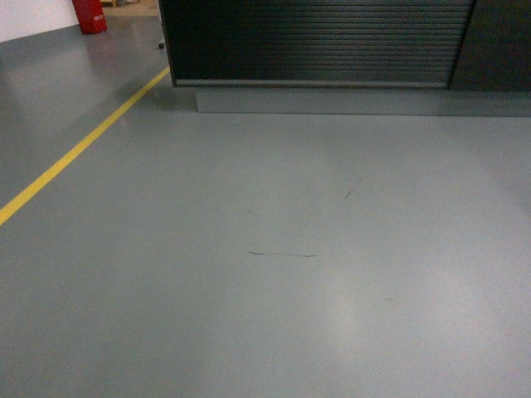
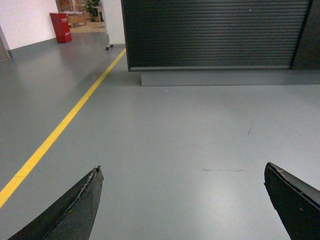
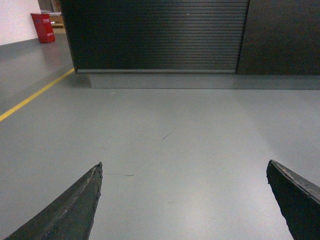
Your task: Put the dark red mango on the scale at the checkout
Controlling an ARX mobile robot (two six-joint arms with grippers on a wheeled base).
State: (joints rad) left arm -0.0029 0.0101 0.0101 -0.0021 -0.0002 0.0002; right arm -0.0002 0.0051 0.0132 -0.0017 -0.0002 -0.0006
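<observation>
The checkout (image 1: 315,41) shows only as a black counter front with a horizontally ribbed panel, straight ahead across the grey floor; its top is out of view. The same checkout front (image 2: 215,32) fills the top of the left wrist view and the checkout front (image 3: 155,35) the top of the right wrist view. The dark red mango and the scale are out of view. My left gripper (image 2: 182,170) is open, nothing between its dark fingers. My right gripper (image 3: 184,167) is open too and holds nothing. Neither gripper shows in the head view.
A yellow floor line (image 1: 75,153) runs diagonally on the left. A red container (image 1: 90,15) stands far back left by a white wall. A plain dark panel (image 1: 498,46) adjoins the counter on the right. A grey plinth (image 1: 332,101) runs under the counter front.
</observation>
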